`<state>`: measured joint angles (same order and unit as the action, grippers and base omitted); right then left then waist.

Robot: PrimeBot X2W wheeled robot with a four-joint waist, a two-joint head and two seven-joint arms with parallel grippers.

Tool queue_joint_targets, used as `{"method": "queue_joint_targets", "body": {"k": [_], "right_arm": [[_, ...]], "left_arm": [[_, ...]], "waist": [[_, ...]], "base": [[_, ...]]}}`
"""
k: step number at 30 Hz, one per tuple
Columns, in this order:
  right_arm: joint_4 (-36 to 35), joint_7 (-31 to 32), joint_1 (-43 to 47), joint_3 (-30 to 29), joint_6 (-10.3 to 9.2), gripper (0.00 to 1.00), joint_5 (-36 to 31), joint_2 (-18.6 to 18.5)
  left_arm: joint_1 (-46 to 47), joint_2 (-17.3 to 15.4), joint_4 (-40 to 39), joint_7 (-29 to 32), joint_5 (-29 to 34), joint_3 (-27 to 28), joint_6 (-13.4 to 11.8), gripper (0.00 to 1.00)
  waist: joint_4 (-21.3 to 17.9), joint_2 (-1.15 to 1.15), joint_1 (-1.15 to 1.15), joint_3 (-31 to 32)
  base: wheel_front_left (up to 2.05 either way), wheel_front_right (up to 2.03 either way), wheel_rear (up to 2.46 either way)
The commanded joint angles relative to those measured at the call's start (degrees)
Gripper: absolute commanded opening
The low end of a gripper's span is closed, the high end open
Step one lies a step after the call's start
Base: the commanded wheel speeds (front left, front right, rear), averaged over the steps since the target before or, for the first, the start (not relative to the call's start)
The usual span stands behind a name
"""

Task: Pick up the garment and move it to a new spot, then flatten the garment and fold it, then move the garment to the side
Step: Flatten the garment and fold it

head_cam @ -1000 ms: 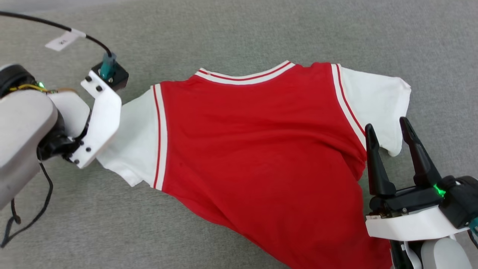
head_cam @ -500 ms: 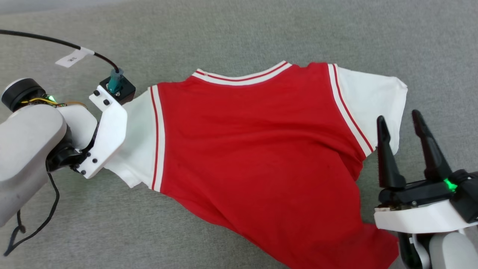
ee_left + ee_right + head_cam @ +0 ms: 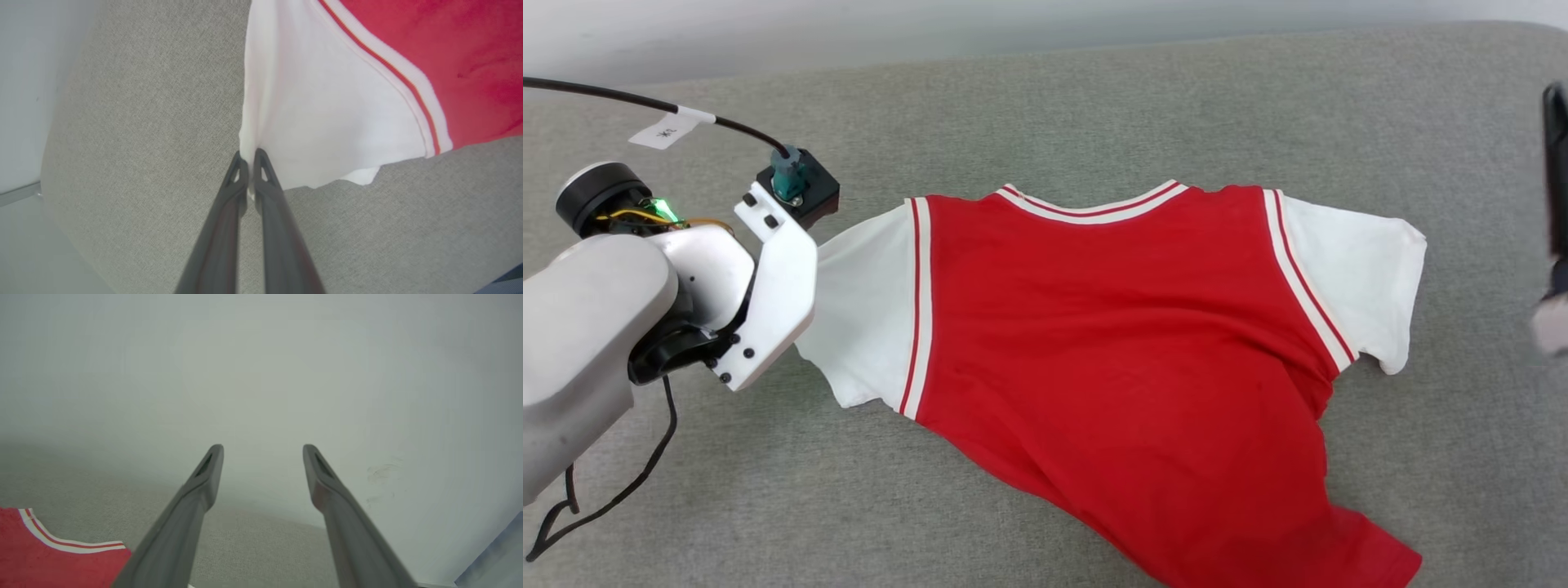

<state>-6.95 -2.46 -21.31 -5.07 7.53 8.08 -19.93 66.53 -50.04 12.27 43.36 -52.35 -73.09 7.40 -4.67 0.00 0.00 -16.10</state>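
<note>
Flattening step, I judge — left claw clamped on the T-shirt at its sleeve hem, right claw apart, empty; next, draw that sleeve outward gently.

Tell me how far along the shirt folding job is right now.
Early on. Done: the left gripper is shut on the edge of a white sleeve of the garment. In hand: a pull on that sleeve seems likely, with the garment lying unfolded and skewed on the grey surface; the right gripper is open, off the cloth. Left: flattening, folding and moving it aside.
</note>
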Motion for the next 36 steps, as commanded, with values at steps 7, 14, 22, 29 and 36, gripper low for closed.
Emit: {"method": "queue_joint_targets", "body": {"k": [7,14,22,29,36], "right_arm": [[6.03,32.91,-10.41,13.52,-0.07,1.00,15.69,-17.75],[7.91,55.20,-17.61,23.95,-0.07,1.00,28.96,-28.89],[13.67,70.63,-23.50,26.03,-0.07,1.00,35.45,-31.34],[19.95,71.13,-23.51,22.26,-0.07,1.00,35.11,-26.28],[23.49,69.48,-19.04,23.90,-0.07,1.00,34.56,-22.52]], "left_arm": [[0.48,1.10,-0.99,-1.77,0.99,0.43,-0.38,0.00],[2.44,2.37,-1.78,-2.74,2.42,0.58,-0.32,0.00],[5.67,4.16,-2.72,-3.99,4.41,0.60,-0.21,0.00],[7.68,5.14,-3.97,-4.63,5.64,0.35,-0.09,0.00],[9.04,4.78,-4.64,-5.28,6.21,0.29,-0.07,0.00]], "waist": [[1.52,0.00,0.00,-1.83],[3.40,0.00,0.00,-5.14],[6.69,0.00,0.00,-10.43],[8.44,0.00,0.00,-14.35],[8.78,0.00,0.00,-16.50]], "base": [[0.00,0.00,0.00],[0.00,0.00,0.00],[0.00,0.00,0.00],[0.00,0.00,0.00],[0.00,0.00,0.00]]}}
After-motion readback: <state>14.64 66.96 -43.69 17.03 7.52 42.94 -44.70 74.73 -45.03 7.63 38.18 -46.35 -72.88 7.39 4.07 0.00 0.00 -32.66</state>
